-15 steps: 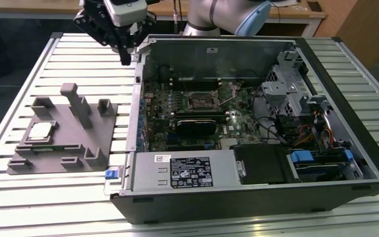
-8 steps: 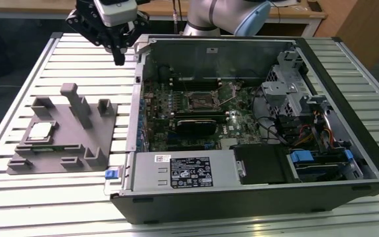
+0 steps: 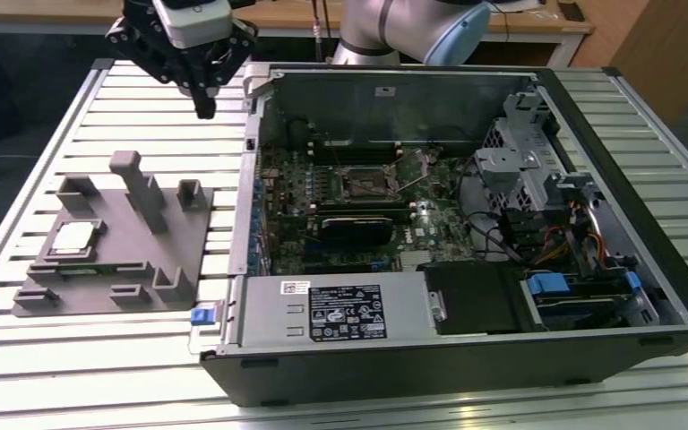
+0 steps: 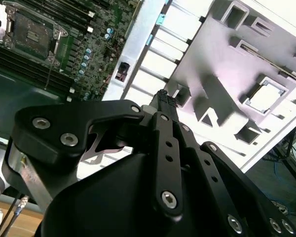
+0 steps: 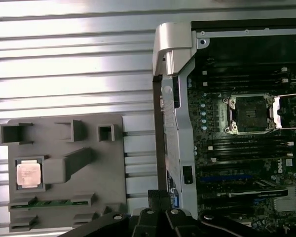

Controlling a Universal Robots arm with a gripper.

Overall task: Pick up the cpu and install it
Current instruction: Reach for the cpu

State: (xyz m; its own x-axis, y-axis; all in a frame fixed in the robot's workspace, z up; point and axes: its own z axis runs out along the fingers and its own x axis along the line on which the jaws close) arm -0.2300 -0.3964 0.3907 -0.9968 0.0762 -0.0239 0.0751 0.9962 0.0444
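cpu [image 3: 73,236] is sitting flat in its pocket on the grey fixture [image 3: 123,269], over on the exterior view's left. The fixture is on the slatted table [image 3: 33,376] beside the open computer case [image 3: 440,367]. Your gripper [image 3: 205,107] hangs near the case's far corner, well apart from the chip, fingers pinched together with nothing between them.

Second wrist view: gripper [image 4: 164,101] looks closed and empty here too. The cpu [image 4: 266,96] is in its fixture pocket beyond the tips, and the cpu socket [image 4: 32,32] is off the other way.

First wrist view: cpu [image 5: 29,174] sits near the fixture's edge with a green memory stick [image 5: 52,202] just beside it, and the socket [image 5: 250,113] sits inside the case.
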